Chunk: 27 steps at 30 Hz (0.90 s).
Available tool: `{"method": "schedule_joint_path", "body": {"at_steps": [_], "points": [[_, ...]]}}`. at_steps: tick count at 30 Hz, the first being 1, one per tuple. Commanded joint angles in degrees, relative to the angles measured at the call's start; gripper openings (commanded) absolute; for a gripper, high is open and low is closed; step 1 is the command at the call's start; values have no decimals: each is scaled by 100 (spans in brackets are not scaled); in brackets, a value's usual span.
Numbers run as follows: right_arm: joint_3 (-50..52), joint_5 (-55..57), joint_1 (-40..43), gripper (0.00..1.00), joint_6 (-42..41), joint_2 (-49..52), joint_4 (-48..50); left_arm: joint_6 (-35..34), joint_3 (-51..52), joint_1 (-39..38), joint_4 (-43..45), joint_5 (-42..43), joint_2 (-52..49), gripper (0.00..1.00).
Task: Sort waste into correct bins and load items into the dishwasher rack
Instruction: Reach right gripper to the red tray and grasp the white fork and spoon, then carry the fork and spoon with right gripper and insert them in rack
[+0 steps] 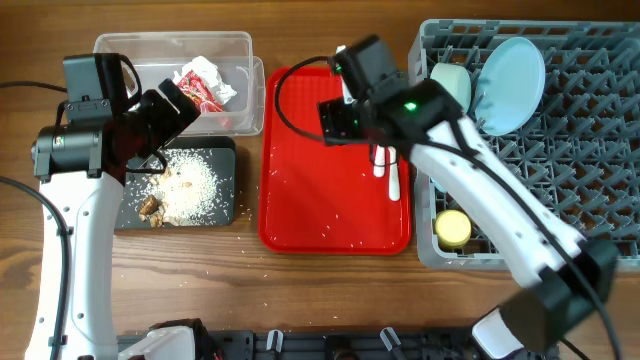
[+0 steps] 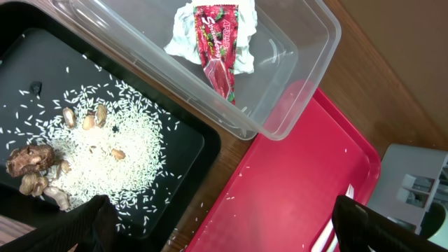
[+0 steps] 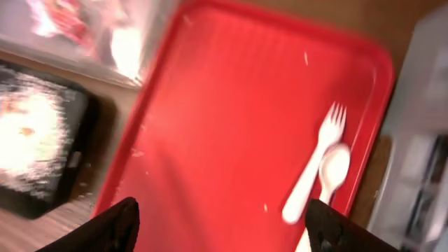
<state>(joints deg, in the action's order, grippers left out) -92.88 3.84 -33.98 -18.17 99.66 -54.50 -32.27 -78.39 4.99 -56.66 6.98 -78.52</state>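
Note:
The clear tub (image 1: 170, 45) holds the crumpled white napkin (image 2: 183, 35) and the red wrapper (image 2: 218, 52). The black tray (image 1: 222, 150) holds white rice (image 2: 105, 157) with brown scraps (image 2: 31, 164). My left gripper (image 2: 224, 231) is open and empty above the edge between the black tray and the clear tub. My right gripper (image 3: 220, 227) is open and empty over the red tray, left of the white fork (image 3: 315, 171) and spoon (image 3: 334, 166). The grey rack (image 1: 570, 170) holds a pale blue plate (image 1: 510, 85), a pale green bowl (image 1: 452, 85) and a yellow cup (image 1: 453, 228).
Loose rice grains lie on the red tray (image 2: 308, 175) and on the wooden table between the trays. My right arm reaches across the rack's left side. The rack's right half holds only pegs.

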Motion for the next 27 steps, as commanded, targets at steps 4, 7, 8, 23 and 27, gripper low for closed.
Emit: {"method": "schedule_joint_path", "body": {"at_steps": [4,7,8,23,27], "points": [[142,820,131,69,-2111,1392,-553,-15,-33,37,2,46,-2,100],[144,671,385,68,-2201,1790,-616,-13,-33,37,0,46,-2,100],[146,608,470,68,-2155,1843,-614,-15,-33,37,2,46,-2,100],[153,540,999,56,-1928,2424,-404,-15,-33,37,2,46,-2,100],[225,531,1005,52,-1926,2496,-352,-15,-33,37,0,46,-2,100]]}}
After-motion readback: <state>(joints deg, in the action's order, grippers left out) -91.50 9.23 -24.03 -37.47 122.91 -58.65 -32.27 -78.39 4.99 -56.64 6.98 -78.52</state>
